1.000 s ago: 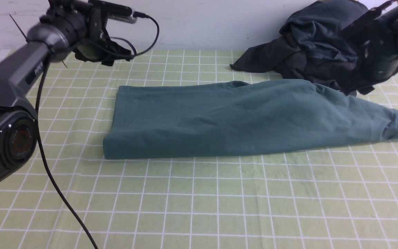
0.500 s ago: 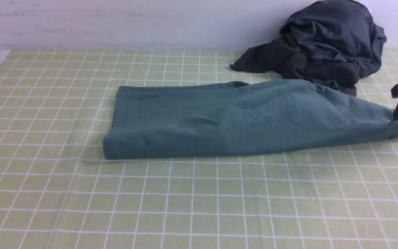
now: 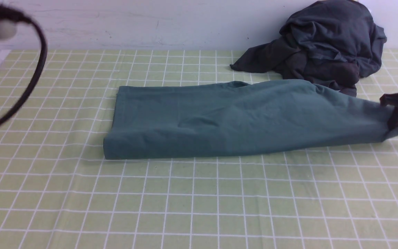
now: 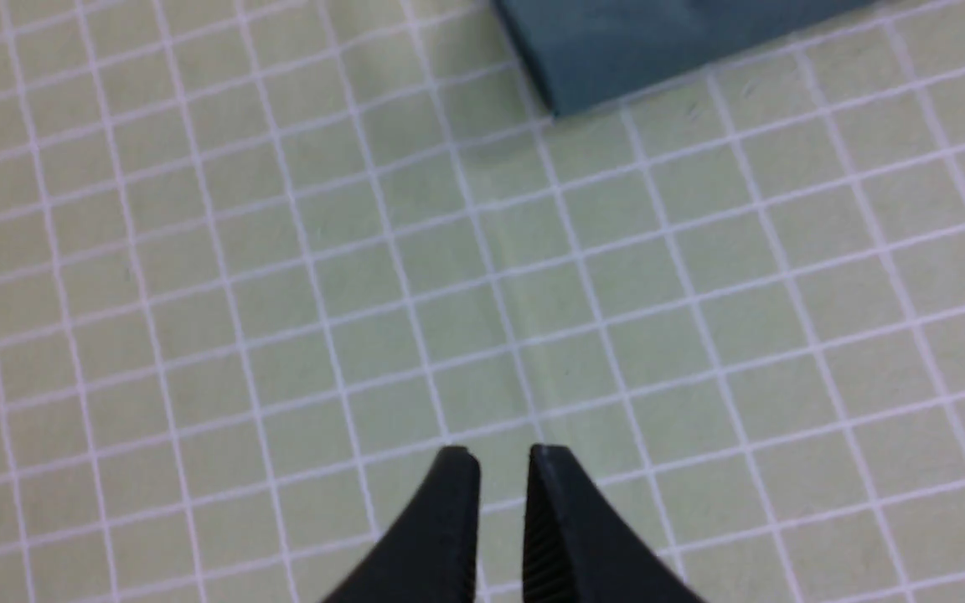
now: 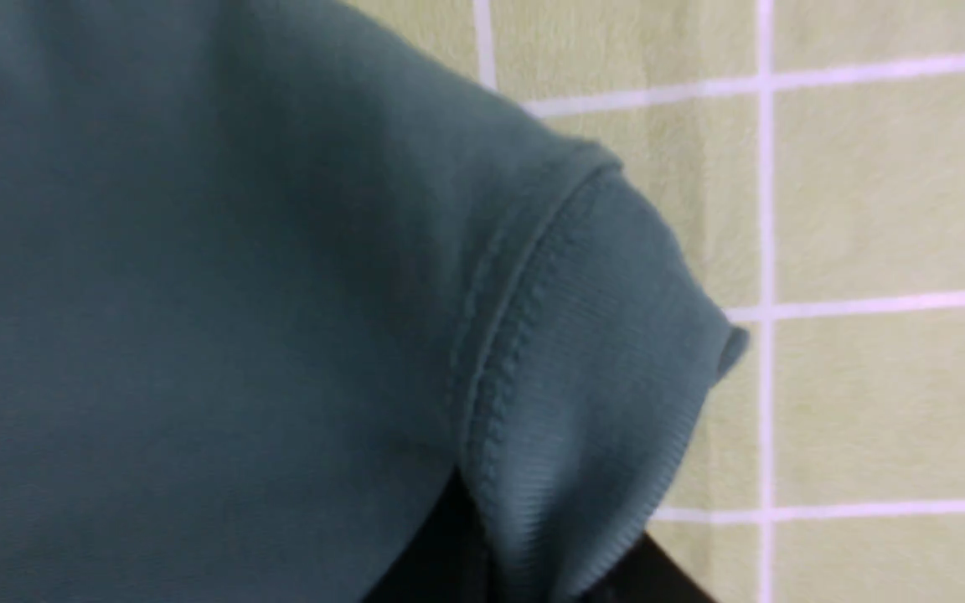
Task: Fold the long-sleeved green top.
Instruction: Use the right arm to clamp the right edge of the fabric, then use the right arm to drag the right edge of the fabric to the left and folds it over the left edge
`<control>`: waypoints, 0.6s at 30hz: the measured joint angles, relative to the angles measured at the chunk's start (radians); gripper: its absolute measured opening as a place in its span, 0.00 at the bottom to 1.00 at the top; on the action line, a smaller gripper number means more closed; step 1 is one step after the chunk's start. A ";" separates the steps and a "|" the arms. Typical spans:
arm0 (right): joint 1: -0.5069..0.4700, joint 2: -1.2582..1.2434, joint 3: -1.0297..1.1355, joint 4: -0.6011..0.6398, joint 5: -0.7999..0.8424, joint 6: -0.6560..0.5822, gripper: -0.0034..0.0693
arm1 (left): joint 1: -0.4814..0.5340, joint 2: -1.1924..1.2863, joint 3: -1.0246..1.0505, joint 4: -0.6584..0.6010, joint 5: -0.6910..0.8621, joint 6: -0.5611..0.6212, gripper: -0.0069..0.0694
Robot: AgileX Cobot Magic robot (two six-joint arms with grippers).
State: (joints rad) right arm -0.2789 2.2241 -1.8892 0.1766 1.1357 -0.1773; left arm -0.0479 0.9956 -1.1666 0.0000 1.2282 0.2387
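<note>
Tool check first, front view: right tool [image 3: 397, 116] is at 3 o'clock, pinching the cuff [image 3: 394, 131] of the top [image 3: 219, 117]. A second ago it was up in the air by the dark pile [image 3: 323, 45] at 1 o'clock, and half a second ago it was only just touching down. Now that sleeve end is tugged up off the table [image 3: 199, 200] instead of lying flat. So I'd say the grab is made and the next fold, carrying that end over toward 9 o'clock, can start. The top hasn't budged otherwise. It's a long band across the middle, already doubled lengthwise, with a rounded fold along the near edge and a few shallow wrinkles. Matte, limp jersey. The left arm rose mostly out of shot and its cable [image 3: 36, 65] loops back in at 10 o'clock.

Left wrist view: left tool [image 4: 499, 456] has narrowed to a thin slit, with black ridged fingers all but pressed together and nothing between them. It hangs over the pale green checked cloth, with one blunt corner of the top well ahead of it, so it isn't helping yet.

Right wrist view: super close on the cuff. You can see fine ribbing, a row of stitching where it joins the smooth sleeve, and its end bunched between the dark fingers. The grip looks shallow to me, so a fast pull might slip it.
</note>
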 joint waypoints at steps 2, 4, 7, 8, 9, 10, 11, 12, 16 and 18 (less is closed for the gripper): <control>-0.005 -0.041 -0.069 -0.025 0.046 -0.002 0.07 | 0.000 -0.096 0.135 0.045 -0.048 -0.050 0.19; -0.009 -0.079 -0.150 -0.040 0.083 0.000 0.07 | 0.000 -0.162 0.247 0.084 -0.101 -0.086 0.19; 0.005 -0.132 -0.297 0.019 0.115 0.008 0.07 | 0.000 -0.265 0.424 0.142 -0.238 -0.140 0.19; 0.020 -0.141 -0.335 0.052 0.118 0.010 0.07 | 0.000 -0.286 0.467 0.154 -0.297 -0.154 0.19; 0.042 -0.150 -0.379 0.088 0.119 0.010 0.07 | 0.000 -0.310 0.517 0.166 -0.362 -0.173 0.19; 0.058 -0.153 -0.410 0.108 0.119 0.010 0.07 | 0.000 -0.326 0.546 0.173 -0.401 -0.189 0.19; 0.092 -0.157 -0.436 0.135 0.118 0.010 0.07 | 0.000 -0.339 0.590 0.177 -0.471 -0.208 0.19; 0.144 -0.161 -0.462 0.160 0.118 0.010 0.07 | 0.000 -0.357 0.634 0.182 -0.549 -0.239 0.19; 0.383 -0.138 -0.471 0.183 0.122 -0.006 0.07 | 0.000 -0.373 0.694 0.187 -0.665 -0.312 0.19; 0.443 -0.120 -0.471 0.179 0.122 -0.021 0.07 | 0.000 -0.374 0.696 0.188 -0.673 -0.321 0.19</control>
State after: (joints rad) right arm 0.1643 2.1042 -2.3598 0.3559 1.2575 -0.1983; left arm -0.0479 0.6214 -0.4707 0.1875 0.5549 -0.0826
